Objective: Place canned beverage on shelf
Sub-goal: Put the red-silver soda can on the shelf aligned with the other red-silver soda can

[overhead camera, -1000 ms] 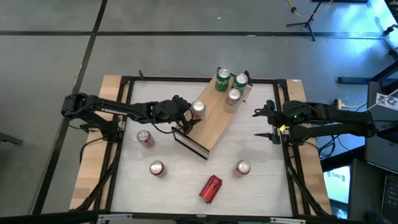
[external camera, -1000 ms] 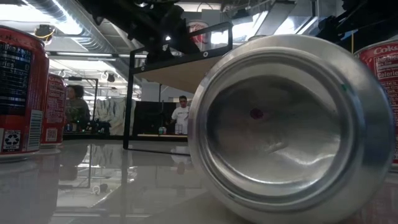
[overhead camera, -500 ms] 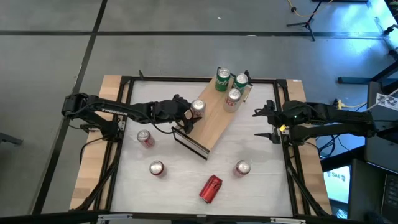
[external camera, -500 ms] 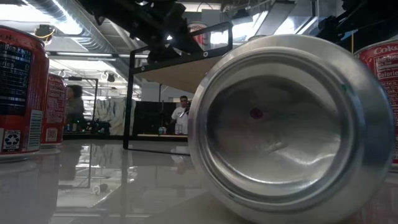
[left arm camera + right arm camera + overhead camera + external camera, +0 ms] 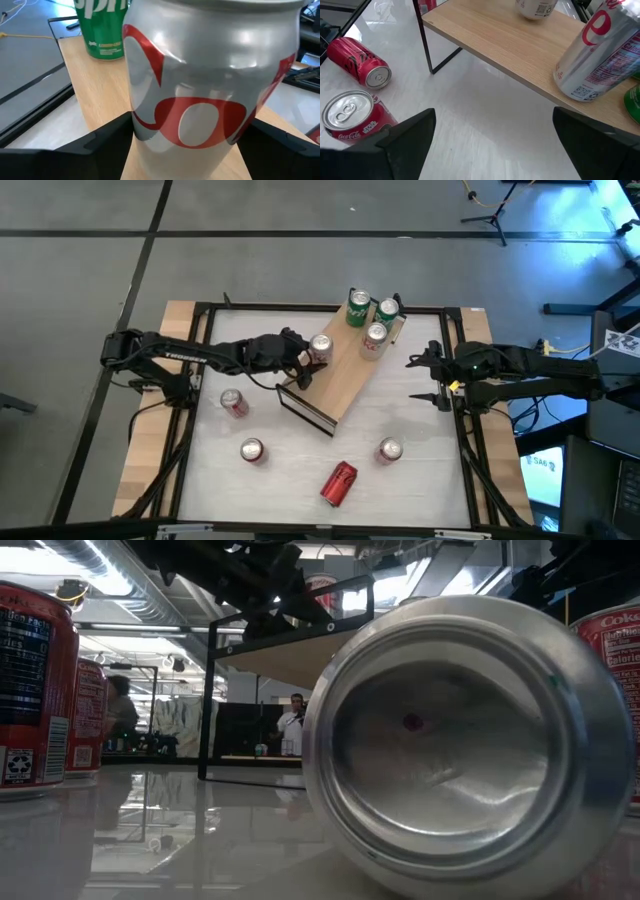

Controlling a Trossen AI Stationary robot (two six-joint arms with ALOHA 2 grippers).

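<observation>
A silver can with red lettering (image 5: 320,346) stands near the left end of the shelf (image 5: 345,385), a light-wood board on a dark frame set slantwise on the white table. My left gripper (image 5: 306,356) is shut on this can; it fills the left wrist view (image 5: 210,85). Farther along the board stand two green cans (image 5: 358,307) (image 5: 387,311) and another silver can (image 5: 374,338). My right gripper (image 5: 418,380) waits open at the table's right side, touching nothing. My left gripper pinches the silver can's lower side wall (image 5: 142,127) between its two fingers (image 5: 102,142), one on each side. The fingers come nearly level from the table's left, tipped a little downward. The can stays upright; its base is below the picture, so whether it rests on the board cannot be told.
Three red cans stand on the table (image 5: 233,402) (image 5: 251,450) (image 5: 389,450), and another red can lies on its side near the front (image 5: 338,483), its base filling the low view (image 5: 470,740). A dark frame borders the table (image 5: 300,308).
My left gripper's fingers have drawn in around the silver can and taken hold of it. The can's top has shifted slightly toward the shelf's far end.
</observation>
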